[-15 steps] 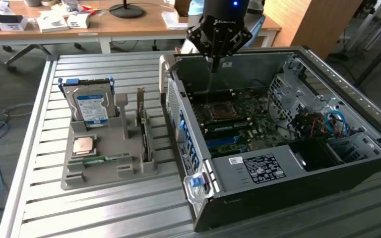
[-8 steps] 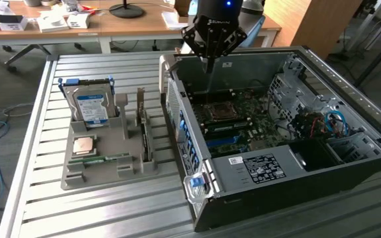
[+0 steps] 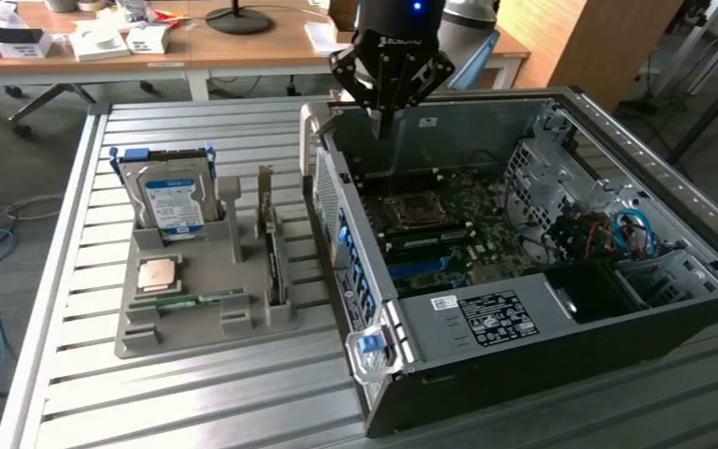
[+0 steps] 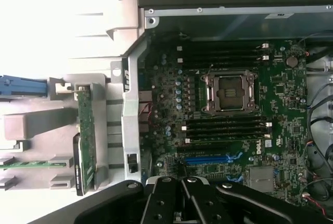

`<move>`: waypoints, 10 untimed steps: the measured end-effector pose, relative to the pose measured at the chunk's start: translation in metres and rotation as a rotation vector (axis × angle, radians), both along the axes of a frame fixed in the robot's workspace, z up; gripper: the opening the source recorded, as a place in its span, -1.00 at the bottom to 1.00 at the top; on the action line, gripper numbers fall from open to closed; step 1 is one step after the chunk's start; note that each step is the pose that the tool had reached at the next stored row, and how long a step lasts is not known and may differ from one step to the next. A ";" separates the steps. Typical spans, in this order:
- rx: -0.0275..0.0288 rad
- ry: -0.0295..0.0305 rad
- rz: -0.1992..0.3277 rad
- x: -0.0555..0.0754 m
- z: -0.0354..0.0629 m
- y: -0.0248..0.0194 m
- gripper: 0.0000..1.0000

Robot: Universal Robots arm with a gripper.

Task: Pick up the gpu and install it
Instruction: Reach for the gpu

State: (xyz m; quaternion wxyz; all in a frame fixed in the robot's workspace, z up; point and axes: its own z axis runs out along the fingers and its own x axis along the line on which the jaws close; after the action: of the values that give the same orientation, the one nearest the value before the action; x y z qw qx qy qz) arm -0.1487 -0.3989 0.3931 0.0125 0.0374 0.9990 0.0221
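The gpu (image 3: 273, 257) stands on edge in a slot of the grey holder (image 3: 197, 329) on the slatted table, its silver bracket end up. In the wrist view the gpu (image 4: 86, 135) shows as a thin green edge with a black fan rim beside it. My gripper (image 3: 384, 122) hangs shut and holding nothing above the inside of the open computer case (image 3: 509, 313), to the exterior view's right of the gpu and well apart from it. The gripper (image 4: 181, 185) looks down on the motherboard (image 4: 281, 86).
The holder also carries a silver hard drive (image 3: 172, 201) with a blue label, a processor chip (image 3: 160, 274) and a narrow memory stick (image 3: 187, 301). Inside the case lie the processor socket (image 4: 229, 92), a blue slot (image 4: 208, 159) and cables (image 3: 627, 234). A desk (image 3: 235, 47) stands behind.
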 end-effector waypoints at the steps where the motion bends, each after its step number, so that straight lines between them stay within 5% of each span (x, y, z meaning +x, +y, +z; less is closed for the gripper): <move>1: 0.0001 0.0000 0.000 -0.002 0.0000 0.0000 -0.79; 10: 0.0000 0.0000 0.000 -0.017 -0.0002 0.0000 -0.79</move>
State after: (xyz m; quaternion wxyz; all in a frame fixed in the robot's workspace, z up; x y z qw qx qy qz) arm -0.1656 -0.3988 0.3929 0.0125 0.0374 0.9990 0.0221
